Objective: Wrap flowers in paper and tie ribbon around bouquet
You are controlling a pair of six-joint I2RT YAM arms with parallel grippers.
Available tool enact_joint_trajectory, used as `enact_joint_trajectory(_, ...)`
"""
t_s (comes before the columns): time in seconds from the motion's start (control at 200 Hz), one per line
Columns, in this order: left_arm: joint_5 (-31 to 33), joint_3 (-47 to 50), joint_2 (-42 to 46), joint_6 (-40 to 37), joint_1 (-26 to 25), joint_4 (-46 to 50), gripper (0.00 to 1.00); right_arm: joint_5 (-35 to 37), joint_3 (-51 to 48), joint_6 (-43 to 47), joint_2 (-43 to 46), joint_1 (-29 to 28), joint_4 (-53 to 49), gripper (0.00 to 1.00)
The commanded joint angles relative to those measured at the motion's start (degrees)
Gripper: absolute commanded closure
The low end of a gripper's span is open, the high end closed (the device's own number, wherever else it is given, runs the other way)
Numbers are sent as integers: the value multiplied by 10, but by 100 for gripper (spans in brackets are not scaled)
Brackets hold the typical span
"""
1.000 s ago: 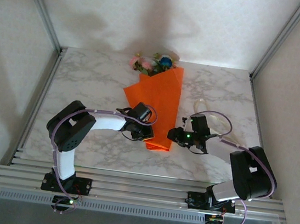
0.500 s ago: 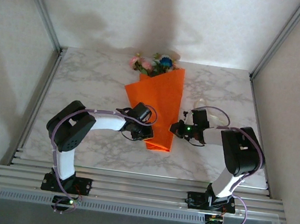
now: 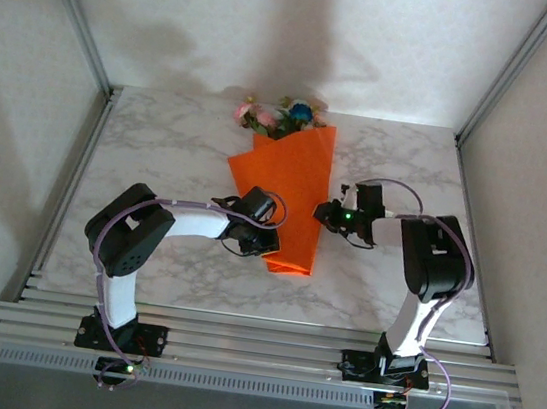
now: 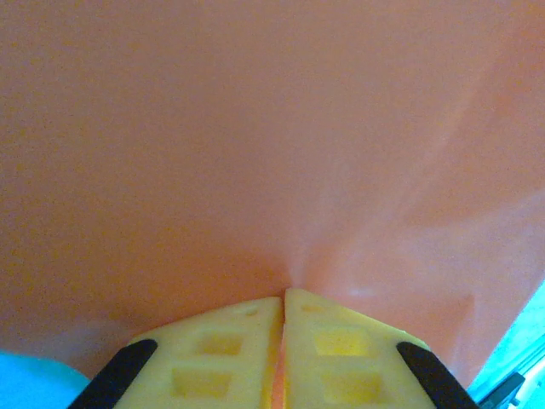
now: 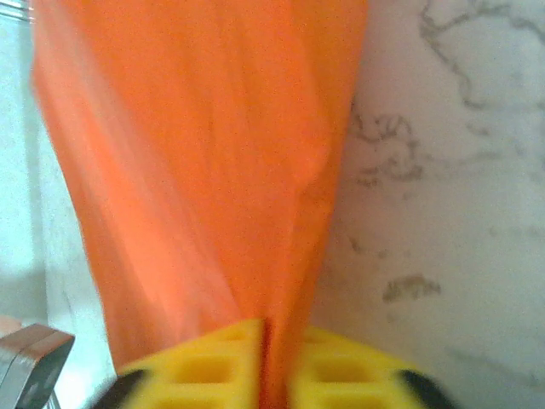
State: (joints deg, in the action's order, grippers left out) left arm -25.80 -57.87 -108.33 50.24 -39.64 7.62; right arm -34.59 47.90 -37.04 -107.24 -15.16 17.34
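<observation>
- left hand [image 4: 283,300] pinched tight on near left part of paper [image 3: 292,182]
- right hand [image 5: 266,328] clamped on its right edge
- paper lies as cone mid-counter [image 3: 160,149]
- flowers [image 3: 275,117] poke out far end

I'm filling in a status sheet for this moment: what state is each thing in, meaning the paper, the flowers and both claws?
paper: folded into a loose cone around the flowers, lying on the table, pinched from both sides.
flowers: wrapped, blooms poking out of the cone's far end.
left claw: shut on the paper.
right claw: shut on the paper's edge.
</observation>
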Motion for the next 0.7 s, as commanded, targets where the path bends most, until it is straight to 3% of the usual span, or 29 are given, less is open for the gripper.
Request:
enact_joint_trajectory(0.0,127,46,-83,-17,19,128,89,0,26,-2,-17,2,17,100)
enact_joint_trajectory(0.065,128,45,-82,-17,20,129,90,3,31,-10,-22,8,30,100)
enact_joint_trajectory(0.115,127,46,-82,-18,21,130,90,0,40,-20,-30,12,41,75)
enact_joint_trajectory(0.15,127,45,-83,-19,21,130,90,-1,48,-26,-38,13,48,63)
enact_joint_trajectory(0.255,127,43,-82,-22,22,133,90,-1,87,-42,-68,14,51,48)
enact_joint_trajectory(0.405,125,39,-86,-28,24,137,90,-2,157,-58,-122,15,39,54)
enact_joint_trajectory(0.43,124,37,-87,-27,25,137,90,-1,167,-61,-131,15,36,63)
enact_joint_trajectory(0.501,122,35,-89,-28,25,139,90,4,191,-69,-149,18,32,100)
enact_joint_trajectory(0.621,120,32,-89,-27,25,140,91,17,207,-89,-162,26,55,100)
enact_joint_trajectory(0.696,119,30,-90,-27,25,144,91,16,222,-109,-176,32,76,63)
